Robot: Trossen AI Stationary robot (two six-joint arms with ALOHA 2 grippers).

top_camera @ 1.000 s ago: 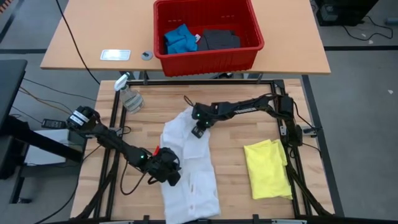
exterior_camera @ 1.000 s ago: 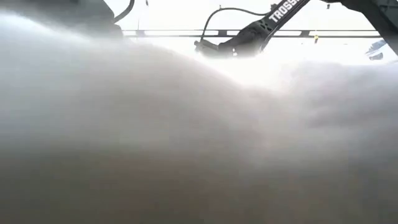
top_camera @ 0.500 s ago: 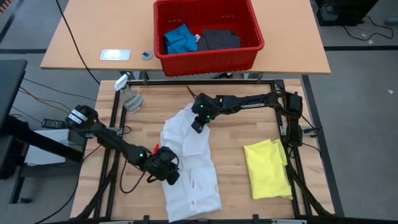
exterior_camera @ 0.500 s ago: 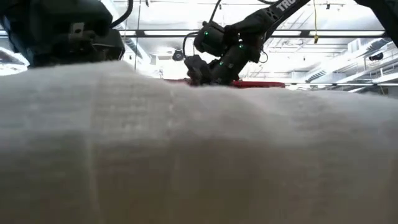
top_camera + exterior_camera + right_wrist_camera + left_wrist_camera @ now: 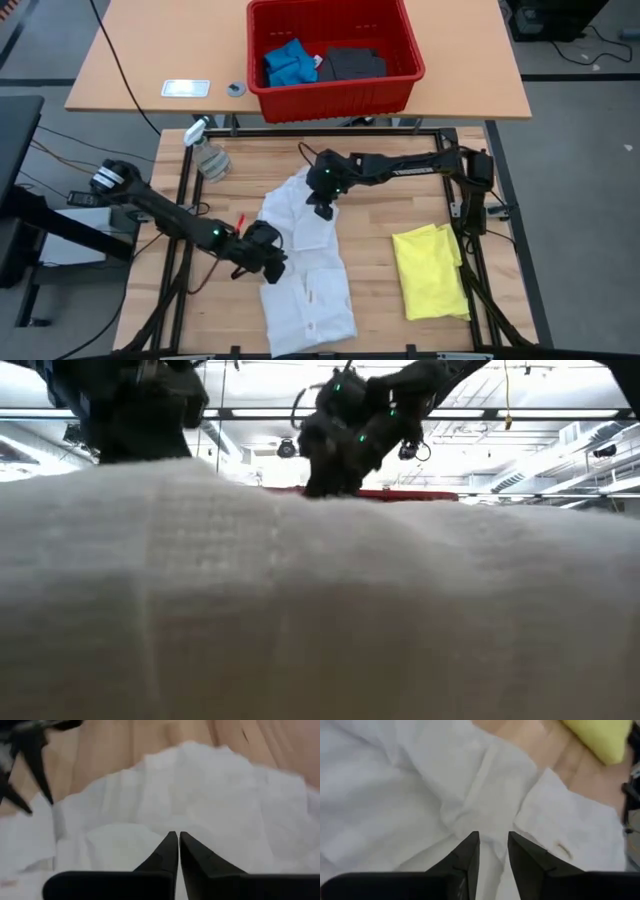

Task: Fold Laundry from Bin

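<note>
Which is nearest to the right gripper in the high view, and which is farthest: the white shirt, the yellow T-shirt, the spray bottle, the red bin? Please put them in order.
From the right gripper:
1. White shirt, directly under it, mid-table.
2. Yellow T-shirt and spray bottle: too close to call; T-shirt toward the right arm's side, bottle toward the left arm's.
3. Red bin, on the far table.

The white shirt (image 5: 305,268) is soft, wrinkly cloth (woven threads show up close). The table (image 5: 380,290) is smooth wood. The bin (image 5: 335,90) is shiny plastic.
</note>
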